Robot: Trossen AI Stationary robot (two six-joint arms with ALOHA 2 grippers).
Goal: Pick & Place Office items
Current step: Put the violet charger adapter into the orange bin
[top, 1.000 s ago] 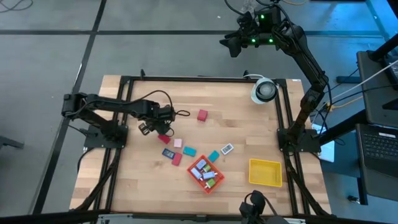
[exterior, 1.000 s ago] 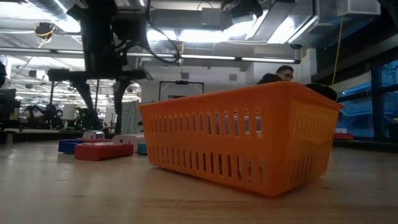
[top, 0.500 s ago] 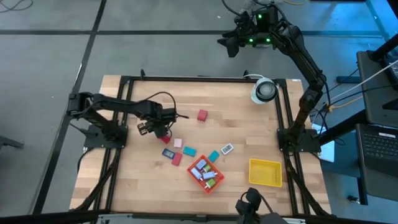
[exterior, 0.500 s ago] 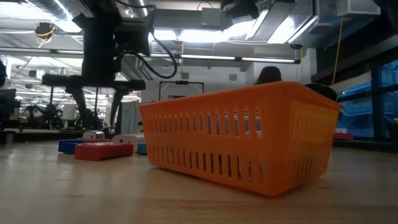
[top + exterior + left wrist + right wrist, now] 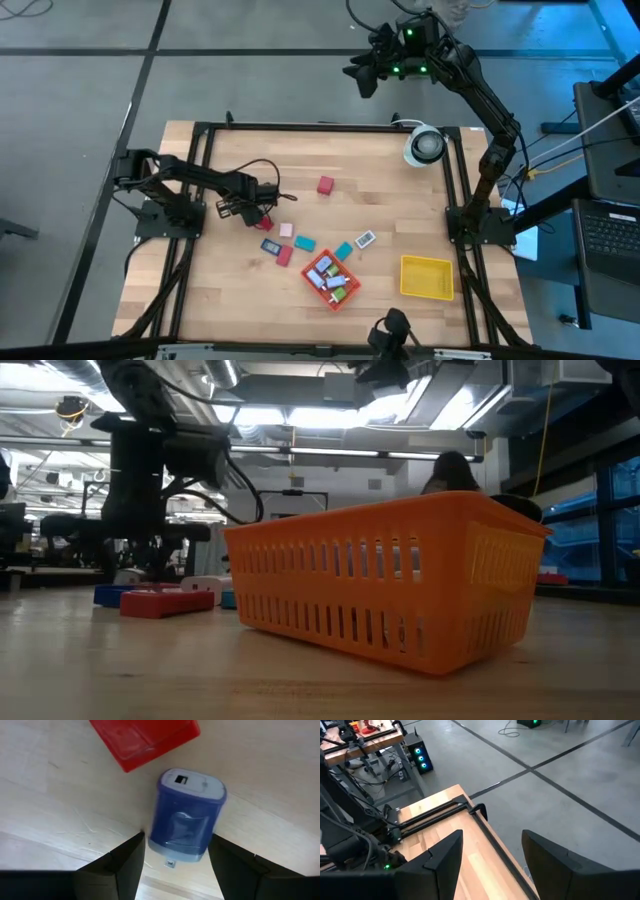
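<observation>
Pale wood-grain table (image 5: 380, 205). Orange slotted basket (image 5: 385, 585), bright yellow tray (image 5: 427, 276). Blue block (image 5: 186, 815) with lighter grey-blue top, red block (image 5: 145, 739) just beside. Pink piece (image 5: 286, 230), teal piece (image 5: 305, 243), red cube (image 5: 325, 185).

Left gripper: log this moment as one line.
left gripper: open, astride blue item beside red item | right gripper: open, raised off table | nothing held

Bright overhead strip lights w/ glare in low view; arm backlit, dark; wrist close-up slightly soft.
</observation>
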